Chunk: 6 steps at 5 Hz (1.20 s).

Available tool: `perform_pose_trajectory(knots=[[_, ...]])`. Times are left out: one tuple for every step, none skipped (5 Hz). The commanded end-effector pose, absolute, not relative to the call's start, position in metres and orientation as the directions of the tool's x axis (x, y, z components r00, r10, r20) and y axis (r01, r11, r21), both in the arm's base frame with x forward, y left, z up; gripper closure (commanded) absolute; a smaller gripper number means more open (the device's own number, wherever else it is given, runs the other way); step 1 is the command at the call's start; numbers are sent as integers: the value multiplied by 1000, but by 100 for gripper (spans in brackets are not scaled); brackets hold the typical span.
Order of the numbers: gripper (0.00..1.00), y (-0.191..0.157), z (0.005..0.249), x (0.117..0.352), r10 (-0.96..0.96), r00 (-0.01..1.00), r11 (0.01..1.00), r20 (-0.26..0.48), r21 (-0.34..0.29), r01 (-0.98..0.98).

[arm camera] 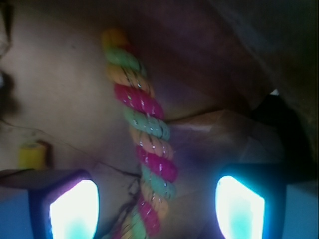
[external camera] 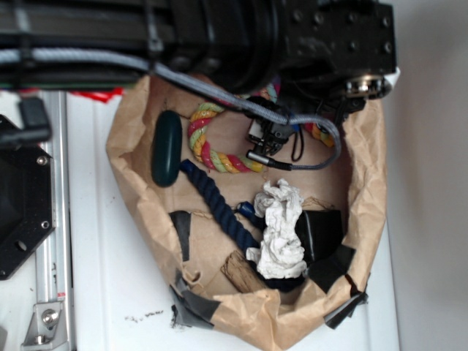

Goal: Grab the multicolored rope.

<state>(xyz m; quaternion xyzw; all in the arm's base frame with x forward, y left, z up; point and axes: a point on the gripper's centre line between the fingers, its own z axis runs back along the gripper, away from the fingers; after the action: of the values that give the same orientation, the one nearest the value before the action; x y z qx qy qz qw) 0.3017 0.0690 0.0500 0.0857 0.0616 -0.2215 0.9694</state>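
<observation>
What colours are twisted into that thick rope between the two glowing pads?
Pink-red, light green and yellow-orange strands make up the thick twisted rope, clearest in the wrist view.

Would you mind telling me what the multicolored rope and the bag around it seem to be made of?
The multicolored rope looks like soft twisted fibre, perhaps cotton: glossy pink, green and yellow strands with a smooth surface. The bag looks like brown kraft paper: creased, crumpled walls, patched with dark tape along the rim.
</observation>
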Motion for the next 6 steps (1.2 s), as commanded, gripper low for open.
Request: perform_pose_trajectory(knots=[[0, 73, 34, 321, -123, 992, 982, -5, 140, 123], [0, 73, 30, 325, -81, 997, 988, 16, 134, 78], [100, 74, 29, 322, -44, 998, 993, 42, 113, 39], [100, 75, 29, 322, -15, 999, 996, 39, 94, 11], [100, 74, 29, 322, -3, 999, 996, 42, 93, -1], [100, 76, 29, 323, 11, 999, 997, 31, 74, -13]])
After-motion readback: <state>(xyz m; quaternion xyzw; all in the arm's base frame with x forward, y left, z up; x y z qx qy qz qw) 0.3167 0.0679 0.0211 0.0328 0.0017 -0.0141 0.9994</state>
